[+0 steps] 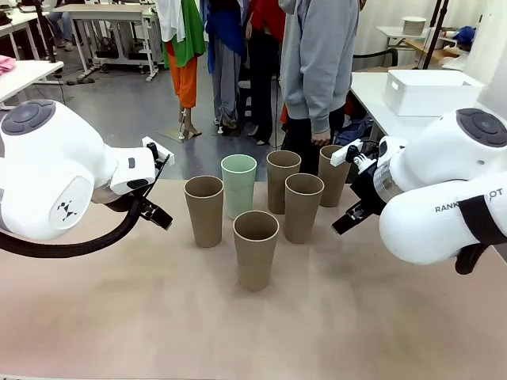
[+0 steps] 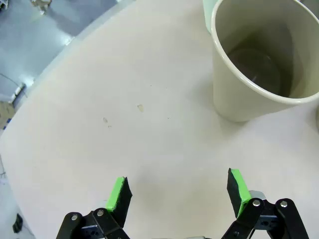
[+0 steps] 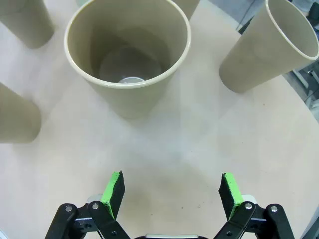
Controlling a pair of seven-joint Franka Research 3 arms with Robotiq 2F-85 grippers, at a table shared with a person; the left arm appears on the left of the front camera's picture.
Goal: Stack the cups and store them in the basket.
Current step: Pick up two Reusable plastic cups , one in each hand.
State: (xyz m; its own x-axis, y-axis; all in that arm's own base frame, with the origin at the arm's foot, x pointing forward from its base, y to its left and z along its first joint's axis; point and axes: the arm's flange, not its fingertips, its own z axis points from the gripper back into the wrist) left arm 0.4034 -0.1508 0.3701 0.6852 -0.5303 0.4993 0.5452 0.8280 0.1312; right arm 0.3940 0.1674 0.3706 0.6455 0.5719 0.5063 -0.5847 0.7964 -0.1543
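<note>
While both arms flank the table (image 1: 158, 317), six upright cups (image 1: 256, 249) cluster mid-table: five tan-brown, one mint green cup (image 1: 238, 184); tall, tapered, matte, handleless. Basket (image 1: 432, 91): white, on farther table (image 1: 366, 89), right. Left gripper (image 2: 179, 191): spread, empty, over bare tabletop. Right gripper (image 3: 172, 191): spread, empty, facing a tan-brown cup.

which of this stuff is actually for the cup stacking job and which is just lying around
For the job:
- five tan cups, nearest one
- mint cup
- white basket, far back on the right
- left tool and right tool, both open

Just lying about:
- pink cloth, far left edge
- blue item, far right back
</note>
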